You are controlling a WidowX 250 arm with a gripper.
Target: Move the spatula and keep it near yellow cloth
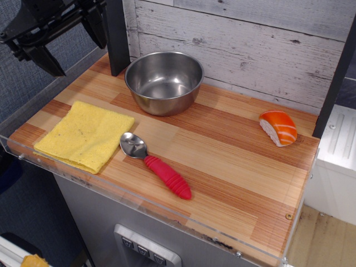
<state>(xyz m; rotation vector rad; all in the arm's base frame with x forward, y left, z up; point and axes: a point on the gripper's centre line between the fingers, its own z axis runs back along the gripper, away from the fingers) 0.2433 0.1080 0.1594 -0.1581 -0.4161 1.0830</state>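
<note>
- The gripper (69, 47) hangs at the upper left corner of the view, above and behind the table's left end; its two dark fingers (47, 60) are spread well apart with nothing between them; it touches none of the things below.
- The spatula (156, 165) lies flat on the wooden table top (233, 161), toward the front edge; its shiny silver bowl points up and to the left, its thick red ribbed handle runs down and to the right.
- The silver bowl of the spatula sits just beside the right edge of the yellow cloth (83, 135); whether metal and fabric actually touch, I cannot tell; the handle lies clear of the cloth.
- The yellow cloth is folded into a rough square with faint specks on it; it lies at the left end of the table, its near corner close to the front rim.
- A steel bowl (164, 82) stands upright behind the cloth and the spatula, near the back wall; it looks empty inside; it is apart from both.
- An orange-and-white toy sushi piece (278, 128) rests at the right side of the table, well apart from the spatula, the cloth and the steel bowl.
- A whitewashed plank wall (250, 44) runs behind the table.
</note>
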